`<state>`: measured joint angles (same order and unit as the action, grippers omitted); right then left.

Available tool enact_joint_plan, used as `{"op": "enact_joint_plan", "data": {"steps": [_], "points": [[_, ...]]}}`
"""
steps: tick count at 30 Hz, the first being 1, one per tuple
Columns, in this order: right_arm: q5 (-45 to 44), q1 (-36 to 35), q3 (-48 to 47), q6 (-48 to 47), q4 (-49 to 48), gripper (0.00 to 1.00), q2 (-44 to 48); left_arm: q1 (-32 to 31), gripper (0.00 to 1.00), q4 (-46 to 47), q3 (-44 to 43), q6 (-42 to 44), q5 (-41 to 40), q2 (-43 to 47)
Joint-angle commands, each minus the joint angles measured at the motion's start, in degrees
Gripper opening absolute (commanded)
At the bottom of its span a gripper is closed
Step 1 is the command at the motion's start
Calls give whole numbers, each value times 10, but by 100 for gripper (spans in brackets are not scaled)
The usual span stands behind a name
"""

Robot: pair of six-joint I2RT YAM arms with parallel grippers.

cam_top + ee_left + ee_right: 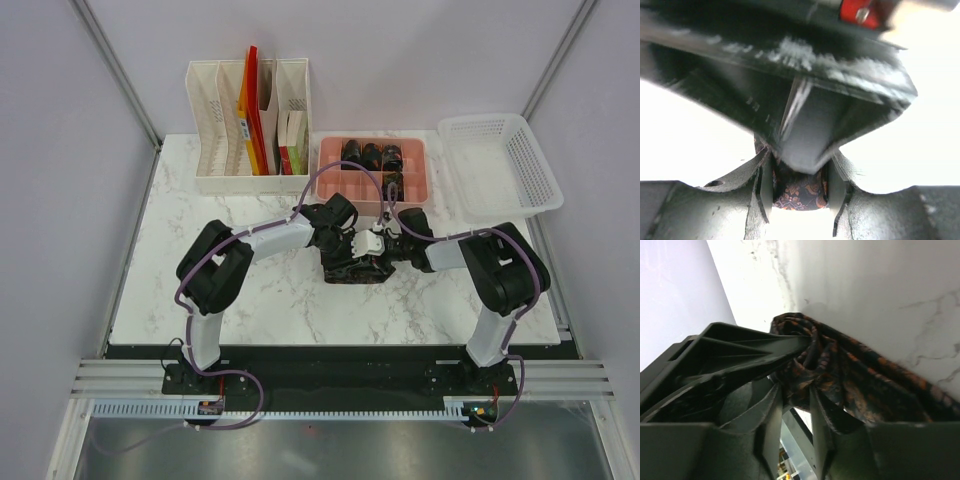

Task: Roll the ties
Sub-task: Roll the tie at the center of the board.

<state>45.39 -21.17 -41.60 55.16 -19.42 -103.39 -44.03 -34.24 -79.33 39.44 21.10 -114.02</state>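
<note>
Tie, partly rolled, on marble bench: left pincer clamped on its fabric; right pincer closing on the rolled end.

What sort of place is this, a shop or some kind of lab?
Probably a robotics lab booth: a left arm and right arm bolted at a marble-look table, plain panels around it, and a tie being worked between them.

Both arms bend inward; left hand and right hand meet closely; only the left clamped.
</note>
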Motion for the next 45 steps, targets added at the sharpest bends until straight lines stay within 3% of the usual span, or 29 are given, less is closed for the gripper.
{"op": "enact_joint_plan", "data": {"steps": [1,9,16,27,35,45], "points": [[-25,-7,-19,-37,14,30,-23,3,32,-86,39,13,-12,-47],[-86,-6,-59,-120,163,10,-43,4,33,-88,36,11,10,-24],[-129,-5,-82,-159,227,0,-59,5,47,-91,35,4,39,23],[-155,-2,-100,-185,273,0,-75,45,67,-46,59,-21,97,99],[-161,0,-104,-190,282,0,-81,77,77,59,108,-65,102,165],[-165,-1,-117,-189,288,0,-101,90,86,141,196,48,149,209]]}}
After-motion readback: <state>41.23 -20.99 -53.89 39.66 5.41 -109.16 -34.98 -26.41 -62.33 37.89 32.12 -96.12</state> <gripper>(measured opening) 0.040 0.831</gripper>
